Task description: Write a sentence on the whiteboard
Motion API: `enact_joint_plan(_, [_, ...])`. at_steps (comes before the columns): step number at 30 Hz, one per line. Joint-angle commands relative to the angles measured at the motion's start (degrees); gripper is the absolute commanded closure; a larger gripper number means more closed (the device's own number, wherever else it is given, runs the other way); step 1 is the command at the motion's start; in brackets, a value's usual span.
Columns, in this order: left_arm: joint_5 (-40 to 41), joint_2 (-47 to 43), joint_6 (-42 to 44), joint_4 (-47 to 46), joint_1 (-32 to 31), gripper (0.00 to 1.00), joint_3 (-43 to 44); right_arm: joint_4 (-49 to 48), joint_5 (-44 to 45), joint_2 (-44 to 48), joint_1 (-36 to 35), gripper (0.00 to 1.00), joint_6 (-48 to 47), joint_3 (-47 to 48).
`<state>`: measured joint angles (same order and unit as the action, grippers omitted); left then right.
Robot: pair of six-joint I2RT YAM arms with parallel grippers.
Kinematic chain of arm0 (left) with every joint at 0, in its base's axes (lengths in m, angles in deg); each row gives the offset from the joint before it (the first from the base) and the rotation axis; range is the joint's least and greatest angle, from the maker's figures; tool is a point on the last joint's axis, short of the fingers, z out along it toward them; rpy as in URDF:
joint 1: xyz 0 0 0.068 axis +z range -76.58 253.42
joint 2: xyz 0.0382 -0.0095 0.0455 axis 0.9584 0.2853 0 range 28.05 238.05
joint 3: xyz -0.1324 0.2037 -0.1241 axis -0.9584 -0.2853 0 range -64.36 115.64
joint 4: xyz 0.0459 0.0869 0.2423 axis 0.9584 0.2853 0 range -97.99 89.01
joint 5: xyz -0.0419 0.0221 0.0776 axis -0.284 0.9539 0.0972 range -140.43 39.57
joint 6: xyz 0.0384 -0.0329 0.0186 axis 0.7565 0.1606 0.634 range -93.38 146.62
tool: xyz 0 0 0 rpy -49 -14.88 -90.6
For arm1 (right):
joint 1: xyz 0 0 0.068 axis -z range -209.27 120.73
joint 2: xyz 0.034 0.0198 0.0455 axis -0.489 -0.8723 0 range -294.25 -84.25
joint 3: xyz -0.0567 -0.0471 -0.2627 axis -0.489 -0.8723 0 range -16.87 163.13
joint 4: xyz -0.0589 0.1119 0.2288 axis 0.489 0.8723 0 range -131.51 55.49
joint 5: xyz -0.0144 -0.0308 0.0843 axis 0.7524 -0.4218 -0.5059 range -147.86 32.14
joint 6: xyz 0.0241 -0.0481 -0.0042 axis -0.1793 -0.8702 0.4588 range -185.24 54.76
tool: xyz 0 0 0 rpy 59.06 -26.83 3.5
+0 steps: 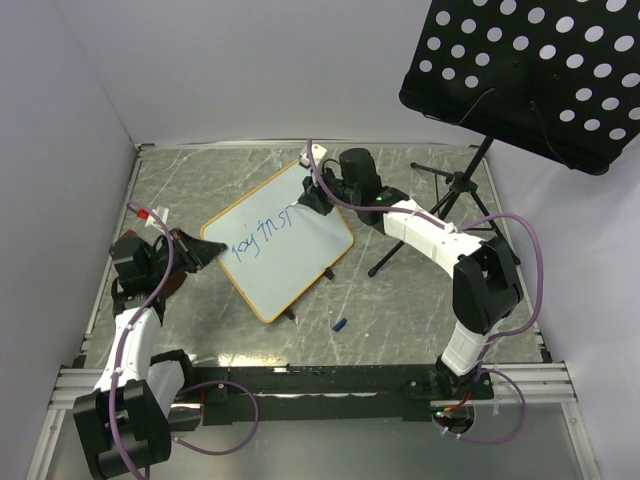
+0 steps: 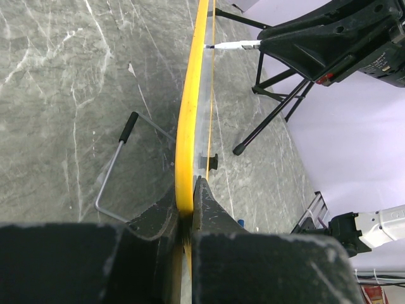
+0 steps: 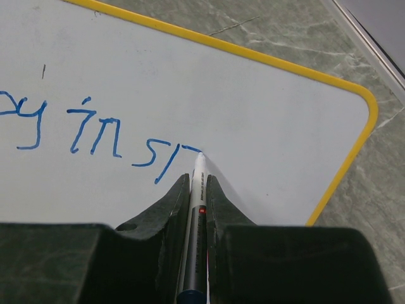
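Observation:
The whiteboard point(image 1: 292, 278), white with a yellow-orange frame, stands tilted on the grey table. My left gripper point(image 1: 205, 250) is shut on its left corner; in the left wrist view the jaws point(image 2: 185, 212) pinch the yellow frame point(image 2: 188, 95) seen edge-on. My right gripper point(image 1: 318, 195) is shut on a white-and-grey marker point(image 3: 196, 221). The marker's tip touches the board at the end of a fresh blue stroke. The sentence point(image 3: 95, 136) is blue handwriting that reads roughly "joy in s" plus a partly drawn letter point(image 1: 258, 235).
A black perforated music-stand panel point(image 1: 530, 70) hangs over the back right, its tripod legs point(image 1: 440, 215) just right of the board. A blue cap point(image 1: 339, 324) lies in front of the board. A red-tipped cable fitting sits on my left arm. The board's wire foot point(image 2: 114, 171) rests on the table.

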<state>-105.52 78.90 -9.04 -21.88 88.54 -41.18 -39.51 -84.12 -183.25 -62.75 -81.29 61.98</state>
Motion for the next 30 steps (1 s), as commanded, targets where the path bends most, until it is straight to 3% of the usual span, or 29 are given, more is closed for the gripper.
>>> enact_joint_plan(1, [-1.3, -0.3, 6.7, -1.4, -0.7, 0.99, 0.9, 0.4, -2.3, 1.2, 0.4, 1.0, -1.3, -0.3])
enact_joint_plan(15, [-1.5, -0.1, 6.6, -1.7, -0.7, 0.99, 0.8, 1.0, -4.5, 4.1, 0.3, 1.0, -3.1, -5.6])
enact_joint_plan(30, [-1.4, -0.2, 6.6, -1.4, -0.7, 0.99, 0.8, 1.1, -3.0, -0.1, 0.4, 1.0, -1.3, 2.0])
